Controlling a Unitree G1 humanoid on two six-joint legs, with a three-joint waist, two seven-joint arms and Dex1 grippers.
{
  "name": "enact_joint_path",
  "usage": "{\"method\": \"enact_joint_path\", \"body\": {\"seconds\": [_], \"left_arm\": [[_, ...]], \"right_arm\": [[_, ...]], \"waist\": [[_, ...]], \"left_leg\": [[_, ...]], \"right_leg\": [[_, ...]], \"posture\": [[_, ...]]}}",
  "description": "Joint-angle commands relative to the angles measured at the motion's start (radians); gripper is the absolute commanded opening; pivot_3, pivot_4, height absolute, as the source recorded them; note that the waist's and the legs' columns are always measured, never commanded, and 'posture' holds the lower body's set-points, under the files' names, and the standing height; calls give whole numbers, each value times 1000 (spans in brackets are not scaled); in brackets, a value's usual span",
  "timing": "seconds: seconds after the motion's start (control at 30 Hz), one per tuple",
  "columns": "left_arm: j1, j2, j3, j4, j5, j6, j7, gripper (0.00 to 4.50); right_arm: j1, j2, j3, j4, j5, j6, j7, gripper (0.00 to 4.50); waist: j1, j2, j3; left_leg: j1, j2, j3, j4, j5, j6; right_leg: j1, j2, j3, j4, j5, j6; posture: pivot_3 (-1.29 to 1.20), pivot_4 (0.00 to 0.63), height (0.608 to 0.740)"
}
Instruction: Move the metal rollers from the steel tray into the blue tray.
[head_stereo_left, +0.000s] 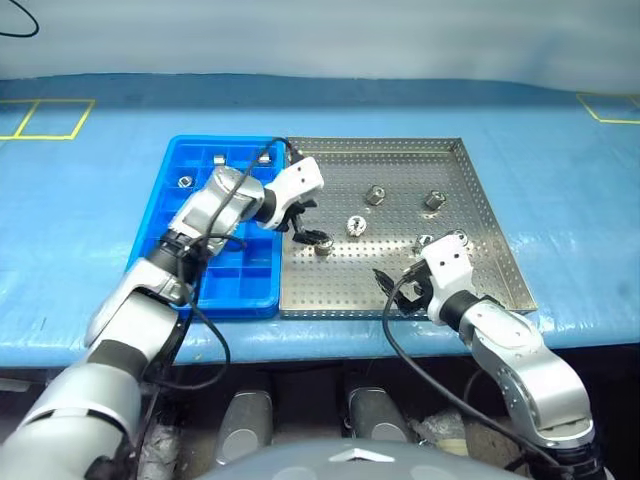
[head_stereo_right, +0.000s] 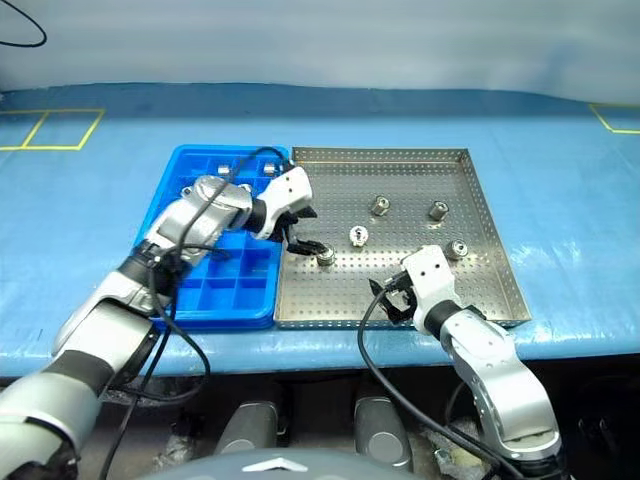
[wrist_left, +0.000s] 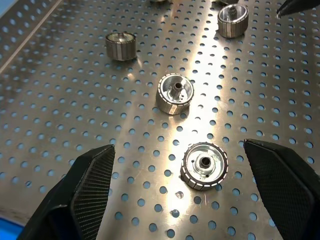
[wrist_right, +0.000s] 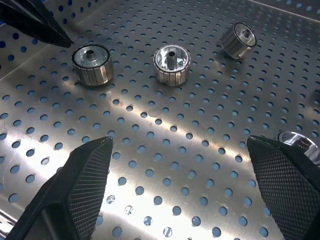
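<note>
My left gripper (wrist_left: 180, 195), jaws wide apart, hangs over a roller (wrist_left: 204, 166) lying between its fingers on the steel tray (head_stereo_left: 400, 290); my right gripper (wrist_right: 180, 195) is likewise spread, grasping nothing.

The blue tray (head_stereo_left: 232, 290) lies touching the steel tray (head_stereo_left: 470, 200) at its nine o'clock side, a few metal rollers (head_stereo_left: 375, 195) sit scattered on the steel tray's floor from centre toward three o'clock, and others sit in the blue tray's twelve o'clock compartments.
</note>
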Motion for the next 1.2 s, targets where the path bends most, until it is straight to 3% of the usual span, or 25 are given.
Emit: {"method": "enact_joint_path", "body": {"seconds": [0.03,0.3,0.4,0.63,0.87,1.03,1.2], "left_arm": [[-45,-22,-13,59,48,-63,-49,4476],[-59,-72,-30,192,148,-137,-64,4476],[-47,-73,-50,204,186,-162,-96,3878],[-40,-79,-17,188,204,-176,-106,1667],[23,-8,190,19,127,-138,17,1674],[257,49,446,-310,102,-41,277,1674],[466,-3,641,-530,69,23,491,1674]], "right_arm": [[15,17,-19,-59,-7,-28,-24,4500],[35,36,-19,-70,-13,-38,-43,4500],[32,40,-19,-68,-14,-40,-46,4500],[27,44,-14,-62,-14,-43,-52,4500],[-2,55,18,-55,-12,-34,-51,4500],[-74,82,104,-17,-21,-31,-47,4500],[-177,91,199,54,-27,-60,1,4500]], "waist": [[-10,0,0],[-24,0,0],[-27,0,0],[-31,0,0],[-33,1,0],[-37,1,0],[-6,1,0]], "left_leg": [[0,0,0,0,0,0],[-1,0,1,4,0,0],[-1,0,1,5,0,0],[-1,0,1,5,0,0],[-1,1,1,5,0,0],[1,4,1,3,0,0],[2,4,-1,6,0,0]], "right_leg": [[0,0,0,0,0,0],[0,0,1,0,0,0],[0,0,1,1,0,0],[0,0,2,1,2,3],[0,0,2,1,3,5],[0,0,2,4,3,4],[2,-2,2,3,3,5]], "posture": [[-123,150,740],[-140,150,740],[-145,150,740],[-138,150,740],[-112,150,740],[-61,150,740],[17,150,740]]}}
